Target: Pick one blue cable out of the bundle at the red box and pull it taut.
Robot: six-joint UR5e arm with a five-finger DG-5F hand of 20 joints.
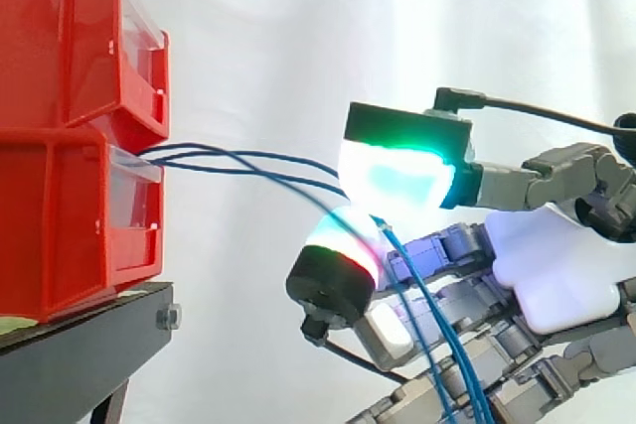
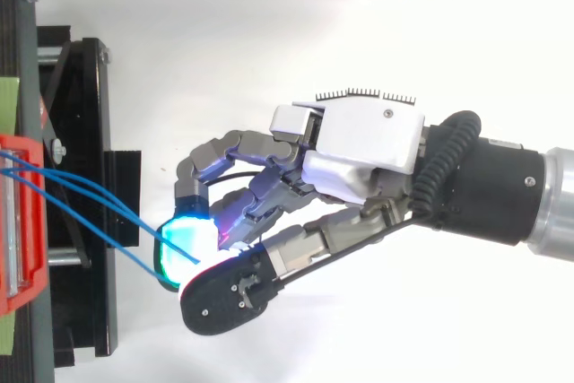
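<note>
The thin blue cables (image 1: 260, 174) run out of the lower red plastic storage box (image 1: 60, 225), on its black metal stand (image 1: 79, 345), and arc gently across to the grey robot hand (image 2: 359, 145). The pinch is on: a cyan-green glowing pad (image 1: 397, 171) and a red-and-white glowing pad (image 1: 343, 245) are closed on the strands, well apart from the box. Past the pinch the loose ends hang down in front of the fingers. Several strands converge there, and you can't tell whether one or more of them is caught between the pads. The span sags a little, so it isn't taut yet. You're at the pulling step. I'd say the next move calls for drawing the hand straight away from the box with a firm pinch until the line straightens.
</note>
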